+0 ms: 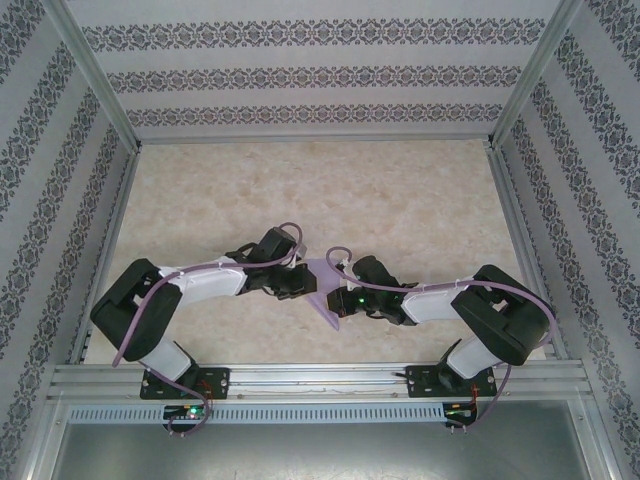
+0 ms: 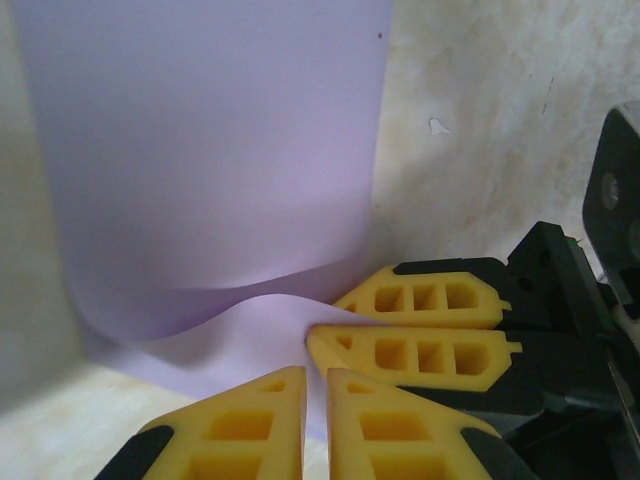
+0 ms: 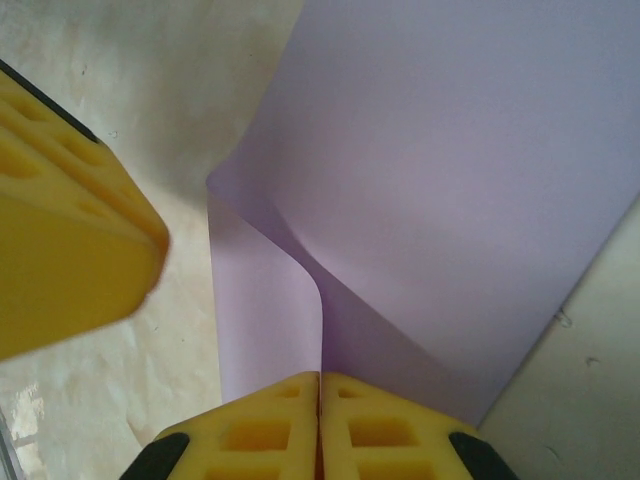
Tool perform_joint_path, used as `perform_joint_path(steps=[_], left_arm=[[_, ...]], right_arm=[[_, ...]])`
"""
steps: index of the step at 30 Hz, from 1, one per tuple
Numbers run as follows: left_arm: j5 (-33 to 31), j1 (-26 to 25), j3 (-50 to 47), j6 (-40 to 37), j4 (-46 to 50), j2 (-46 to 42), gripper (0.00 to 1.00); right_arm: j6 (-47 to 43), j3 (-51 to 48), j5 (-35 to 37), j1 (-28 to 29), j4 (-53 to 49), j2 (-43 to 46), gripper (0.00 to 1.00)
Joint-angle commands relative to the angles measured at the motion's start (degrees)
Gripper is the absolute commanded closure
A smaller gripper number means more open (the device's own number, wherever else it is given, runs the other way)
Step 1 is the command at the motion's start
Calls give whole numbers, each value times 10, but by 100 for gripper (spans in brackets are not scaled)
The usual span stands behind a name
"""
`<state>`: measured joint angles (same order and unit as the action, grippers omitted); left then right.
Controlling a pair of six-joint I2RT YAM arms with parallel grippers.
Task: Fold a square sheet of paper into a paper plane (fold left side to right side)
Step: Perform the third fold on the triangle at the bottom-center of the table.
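The square sheet of paper (image 1: 328,305) sat near the middle of the table's (image 1: 300,190) near edge, one part curled up. R gripper (image 3: 320,380) was squeezed tight on its edge. L gripper (image 2: 316,385) was almost closed w/ a thin gap; can't tell if it held paper

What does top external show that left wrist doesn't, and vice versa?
Top external: left arm and right arm whole, bases included, plus patterned walls. Left wrist: the lavender sheet bowing upright, the right pincer pinching its curled edge beside the left pincer. Both: that sheet held by the right pincer over the marbled table.
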<state>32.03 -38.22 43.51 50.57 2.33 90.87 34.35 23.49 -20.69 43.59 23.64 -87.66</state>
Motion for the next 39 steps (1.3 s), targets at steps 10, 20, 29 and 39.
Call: perform_joint_path(steps=[10,20,29,39], left_arm=[[1,-20,4,29,-70,58,87],[-4,-20,-8,27,-74,76,87],[-11,-20,-19,23,-75,90,87],[-31,-20,-42,16,-48,83,89]], right_arm=[[-3,-16,9,-2,-55,-16,91],[-9,-13,12,-2,-65,-14,90],[-9,-11,9,-2,-66,-13,88],[0,27,-33,-31,-85,21,76]])
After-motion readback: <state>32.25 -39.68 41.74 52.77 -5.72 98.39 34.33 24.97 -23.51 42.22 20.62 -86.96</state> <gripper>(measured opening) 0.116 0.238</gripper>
